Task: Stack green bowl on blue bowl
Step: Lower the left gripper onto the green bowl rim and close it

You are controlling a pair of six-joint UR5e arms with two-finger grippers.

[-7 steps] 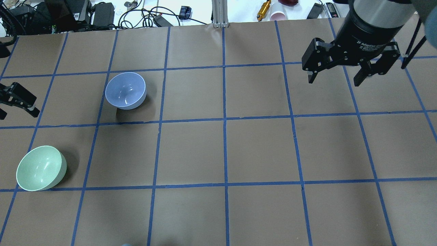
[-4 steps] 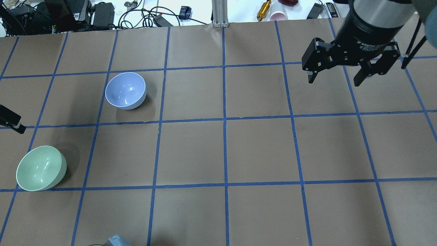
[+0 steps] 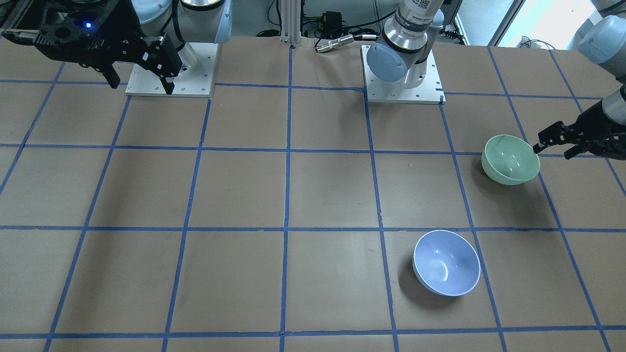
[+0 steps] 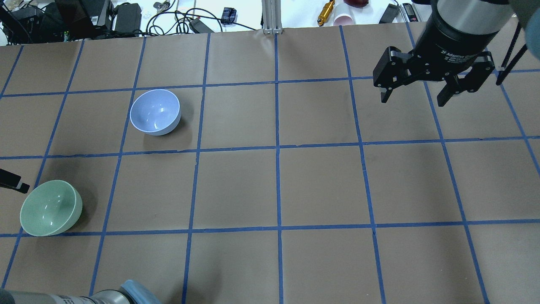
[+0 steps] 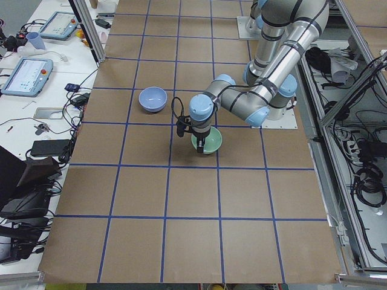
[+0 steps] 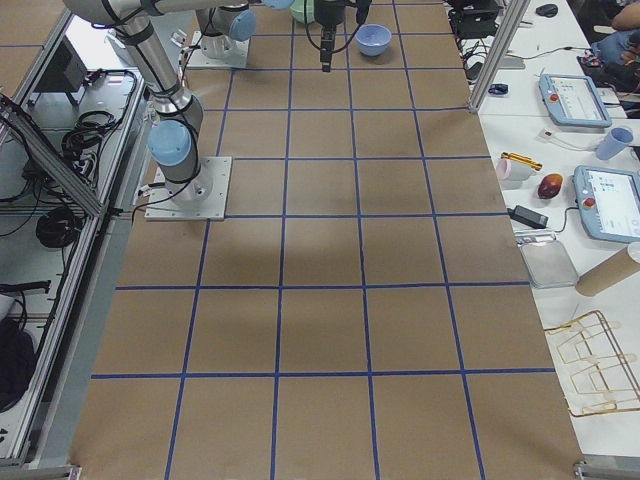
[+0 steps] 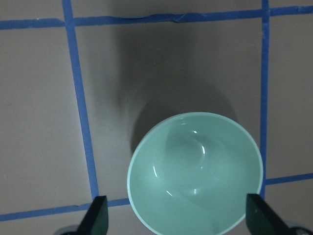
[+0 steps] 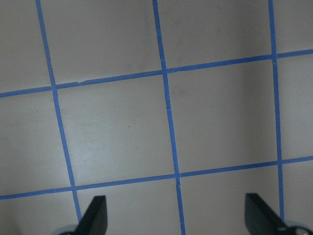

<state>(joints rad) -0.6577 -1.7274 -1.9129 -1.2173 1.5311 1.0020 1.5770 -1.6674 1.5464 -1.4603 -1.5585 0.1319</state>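
Observation:
The green bowl (image 4: pixel 50 207) stands upright at the near left of the table; it also shows in the front view (image 3: pixel 511 159) and the left side view (image 5: pixel 208 142). In the left wrist view the green bowl (image 7: pixel 195 171) lies below and between the open fingers of my left gripper (image 7: pixel 178 218). The left gripper (image 3: pixel 553 148) hovers well above the bowl, empty; only one fingertip (image 4: pixel 17 185) shows overhead. The blue bowl (image 4: pixel 155 112) stands upright about one grid square farther out and to the right, and is also in the front view (image 3: pixel 446 262). My right gripper (image 4: pixel 412 100) is open and empty, high over the far right.
Blue tape lines grid the brown table (image 4: pixel 320 185). Beyond its far edge lie cables and power adapters (image 4: pixel 126 17), an aluminium post (image 4: pixel 272 17) and a yellow tool (image 4: pixel 325 12). The arm bases (image 3: pixel 401 90) stand on the robot's side.
My left gripper has moved toward the near edge of the table, from beside the blue bowl's row down to above the green bowl. The right gripper and both bowls have not moved.

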